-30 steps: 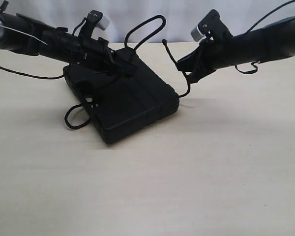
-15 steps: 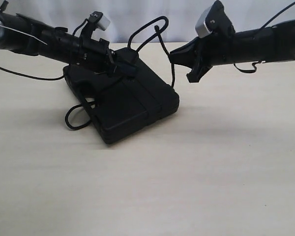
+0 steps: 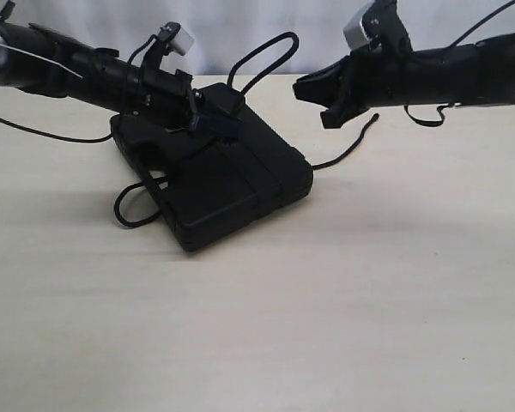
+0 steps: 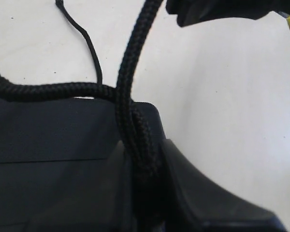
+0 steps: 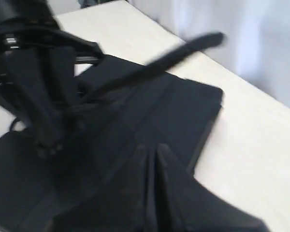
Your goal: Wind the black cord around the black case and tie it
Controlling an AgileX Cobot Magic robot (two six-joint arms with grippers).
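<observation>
My L pincer (image 4: 142, 162) clamps black cord (image 4: 130, 72) onto black case (image 3: 232, 184); R pincer (image 3: 313, 96) shut, empty. Cord end's slack below R: wrap cld loosen w/o tension.

The black cord (image 4: 128, 72) is rough braided fibre (matt); the black case (image 3: 232, 180) is smooth matt plastic.
</observation>
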